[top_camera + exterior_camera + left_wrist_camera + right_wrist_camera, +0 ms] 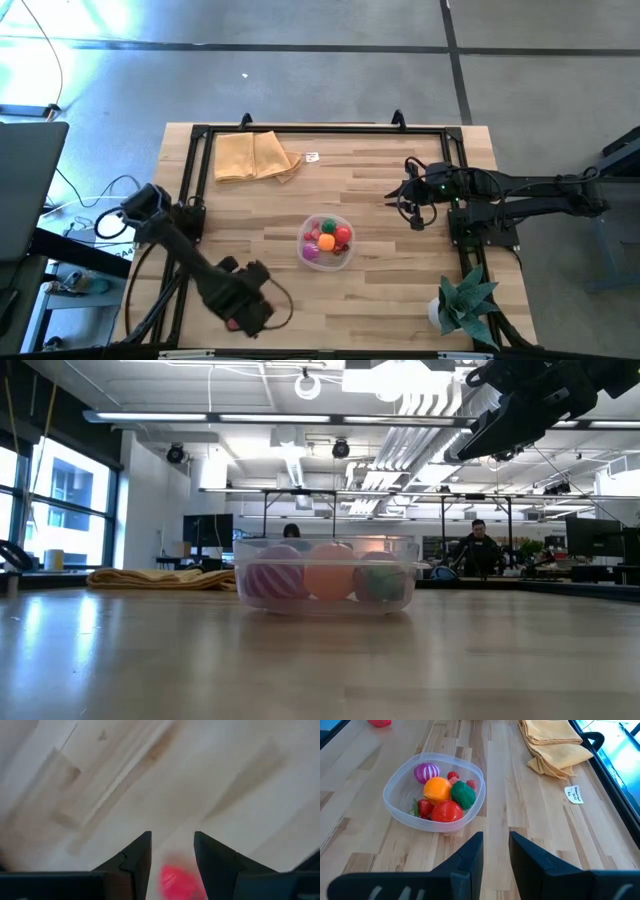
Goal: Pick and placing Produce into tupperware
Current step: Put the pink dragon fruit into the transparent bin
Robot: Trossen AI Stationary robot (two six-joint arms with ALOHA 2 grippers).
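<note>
I see the left gripper (pixel 172 851) low over the desk (pixel 380 200), jaws partly spread above a blurred pink-red toy (pixel 176 881). The right gripper (pixel 496 845) hangs empty, jaws narrowly parted, the tupperware (pixel 395 805) of produce (pixel 440 790) ahead. A paper label (pixel 574 794) carries illegible writing.

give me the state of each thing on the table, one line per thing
tupperware: upright, no lid, holding several toy pieces
produce in the tub: piled together inside
pink piece: on the table below the left gripper, not visibly lifted
left gripper: partly open above the pink piece
right gripper: empty, narrow gap, raised above the table
cloth: folded, lying flat
potted plant: upright at the table corner
</note>
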